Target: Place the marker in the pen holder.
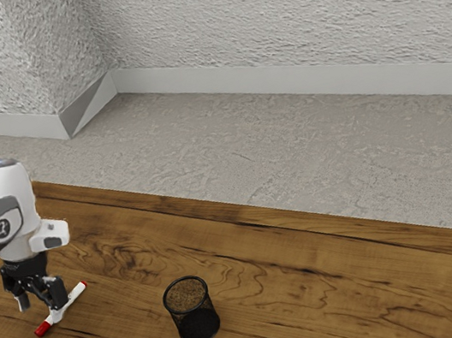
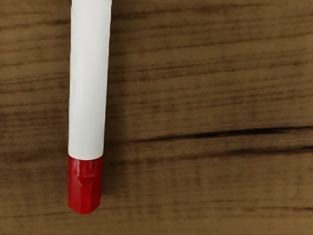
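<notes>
The black gripper (image 1: pixel 41 307) is low over the table at the exterior view's left, its two fingers spread apart. Right by it lies the white marker (image 1: pixel 74 298) with a red cap, flat on the wood; one finger overlaps its middle in that view. In the wrist view the marker (image 2: pixel 89 83) shows its white barrel and red cap close under the hand, with nothing seen gripping it. A black mesh pen holder (image 1: pixel 197 323) stands upright, apart from the marker, near the exterior view's lower middle.
The wooden table (image 1: pixel 316 293) extends around both objects, with its long edge running beyond the pen holder. Past that edge are a grey floor (image 1: pixel 268 162) and a rough white wall.
</notes>
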Robot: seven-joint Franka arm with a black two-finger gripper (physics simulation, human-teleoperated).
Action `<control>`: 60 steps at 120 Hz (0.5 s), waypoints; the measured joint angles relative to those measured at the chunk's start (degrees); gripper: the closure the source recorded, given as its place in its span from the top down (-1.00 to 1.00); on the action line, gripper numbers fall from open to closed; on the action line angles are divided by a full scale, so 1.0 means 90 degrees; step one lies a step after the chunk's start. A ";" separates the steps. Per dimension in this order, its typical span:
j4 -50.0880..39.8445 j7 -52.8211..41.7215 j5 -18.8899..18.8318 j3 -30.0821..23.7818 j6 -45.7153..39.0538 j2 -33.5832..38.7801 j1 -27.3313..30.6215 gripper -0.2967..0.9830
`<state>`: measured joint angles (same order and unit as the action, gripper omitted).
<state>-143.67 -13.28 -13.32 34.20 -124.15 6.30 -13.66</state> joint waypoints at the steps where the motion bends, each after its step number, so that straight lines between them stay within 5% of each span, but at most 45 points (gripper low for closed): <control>1: -0.0042 -0.0022 -0.0033 0.0039 -0.0081 -0.0002 0.0000 0.54; 30: -0.0324 -0.0599 -0.0412 0.0346 -0.1710 -0.0446 0.0236 0.53; 60: -0.0328 -0.1021 0.0156 0.0350 -0.2348 -0.0832 0.0225 0.52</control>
<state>-146.62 -22.47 -11.92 37.35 -145.28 -1.19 -11.63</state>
